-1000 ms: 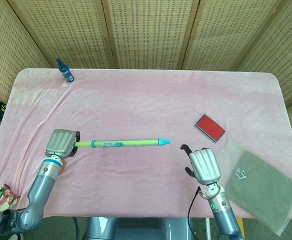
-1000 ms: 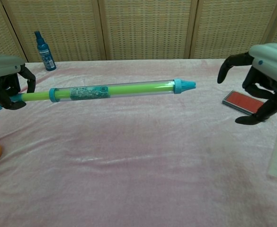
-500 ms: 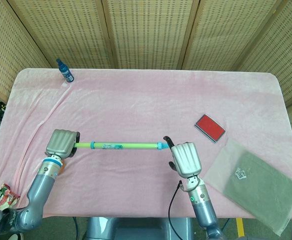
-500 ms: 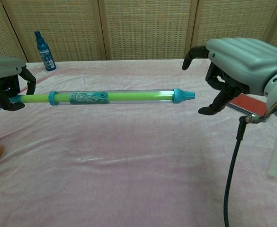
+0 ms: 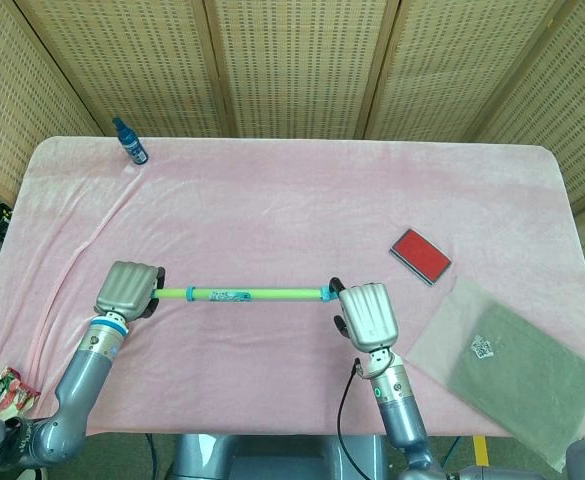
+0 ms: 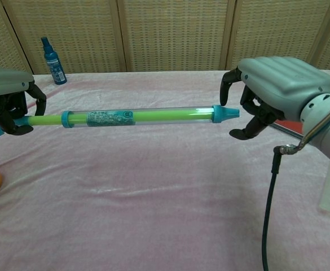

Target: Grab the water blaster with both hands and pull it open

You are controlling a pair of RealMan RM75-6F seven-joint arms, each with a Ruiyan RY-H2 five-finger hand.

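The water blaster (image 5: pixel 257 295), a clear tube with a green rod and teal caps, hangs level above the pink cloth. My left hand (image 5: pixel 129 288) grips its handle end at the left, fingers curled round the green rod (image 6: pixel 43 119). My right hand (image 5: pixel 367 313) sits at the teal nozzle tip (image 6: pixel 225 112). Its fingers (image 6: pixel 249 127) are spread and curve around the tip without closing on it. The chest view shows the blaster (image 6: pixel 153 116) stretching between my left hand (image 6: pixel 9 96) and my right hand (image 6: pixel 277 84).
A blue spray bottle (image 5: pixel 129 141) stands at the far left corner. A red flat case (image 5: pixel 420 255) lies right of the nozzle. A grey cloth in a clear bag (image 5: pixel 512 370) lies at the near right. A snack packet (image 5: pixel 0 390) sits at the near left corner.
My right hand has swept left from near the bag to the blaster's nozzle tip. The blaster has levelled out and shifted slightly right in my left hand.
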